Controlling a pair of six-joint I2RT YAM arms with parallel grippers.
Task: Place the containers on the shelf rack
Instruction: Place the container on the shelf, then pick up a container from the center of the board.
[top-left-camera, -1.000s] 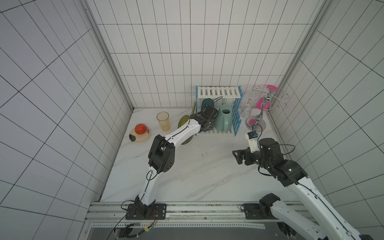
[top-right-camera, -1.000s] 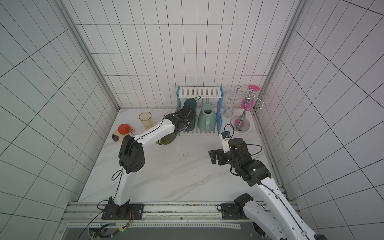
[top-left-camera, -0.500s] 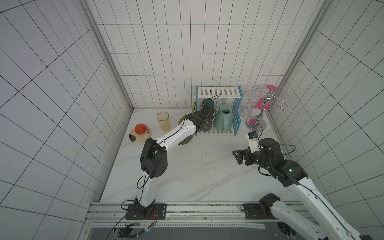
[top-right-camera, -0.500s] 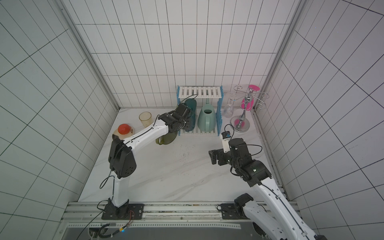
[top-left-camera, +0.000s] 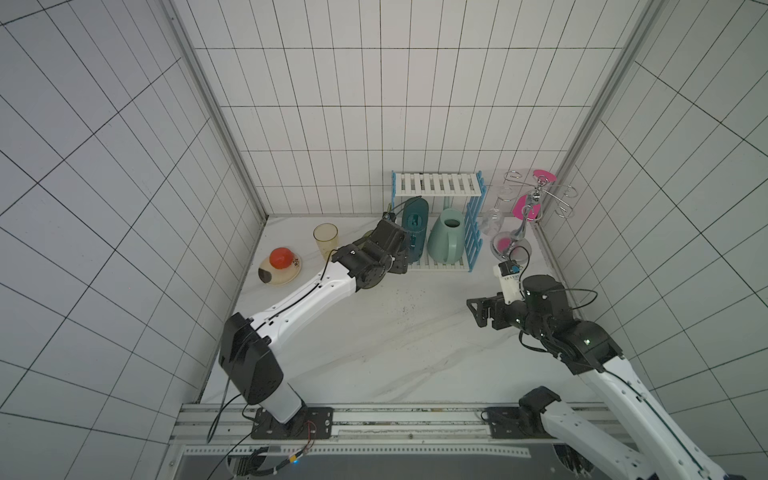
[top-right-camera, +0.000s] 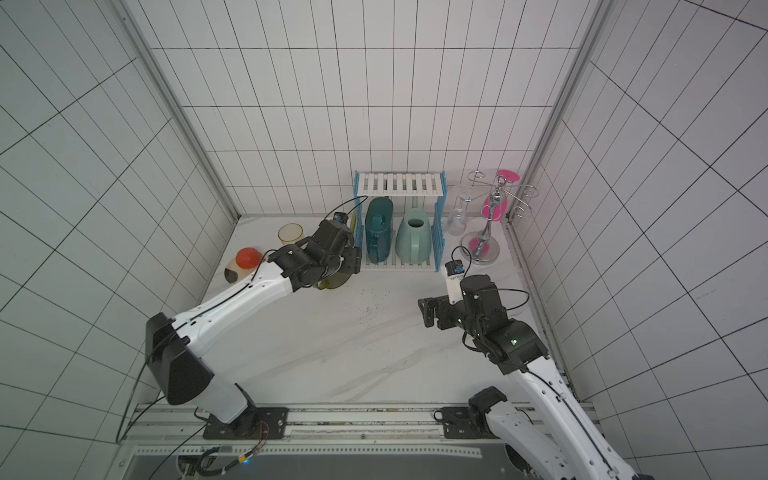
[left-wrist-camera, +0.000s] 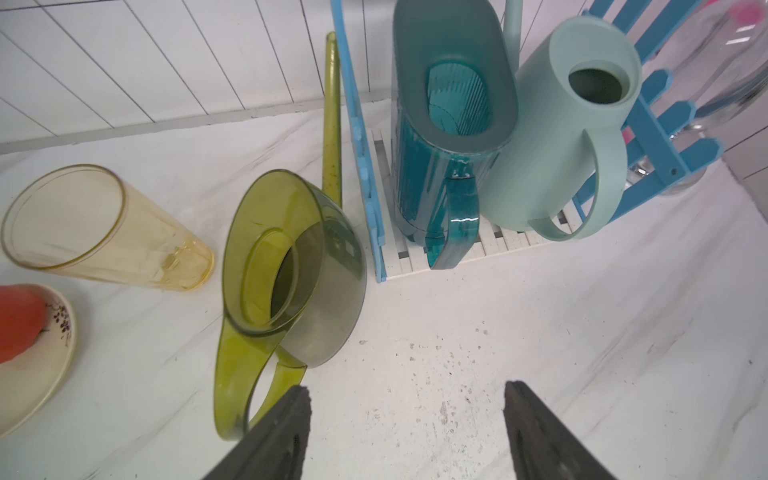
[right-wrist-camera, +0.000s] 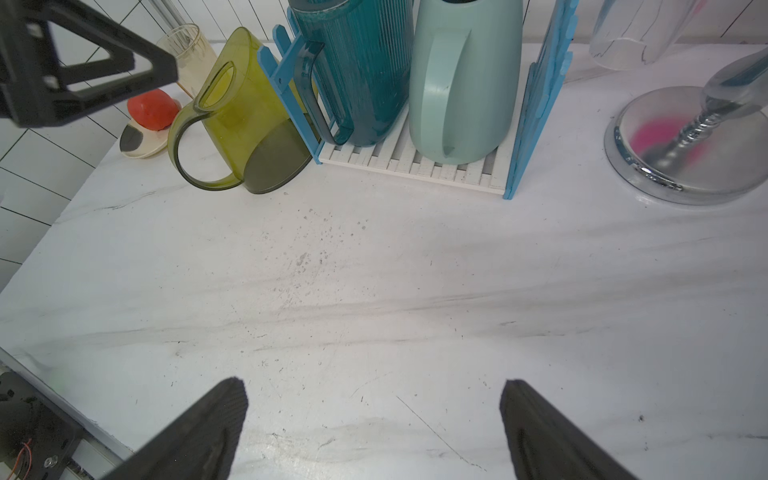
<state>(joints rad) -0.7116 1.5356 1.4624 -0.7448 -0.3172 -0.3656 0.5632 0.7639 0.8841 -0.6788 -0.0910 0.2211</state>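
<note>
The tabletop carries the shelf rack against the back wall. Two containers already stand upright side by side on its lower shelf: the dark teal can and the pale mint can.

The olive-yellow can is not on the rack. It stands on the tabletop just outside the rack's left blue side frame. Its long axis runs front to back, with the spout reaching toward the wall along the frame and the handle facing the robot.

The left arm is much the nearer. The left gripper hangs over the tabletop with jaws apart and nothing between them. The olive-yellow can lies just off the gripper's gap, on the side away from the rack — its handle loop sits right beside one finger, though contact cannot be made out.

The right gripper is spread wide and empty, well apart from all three cans.
</note>
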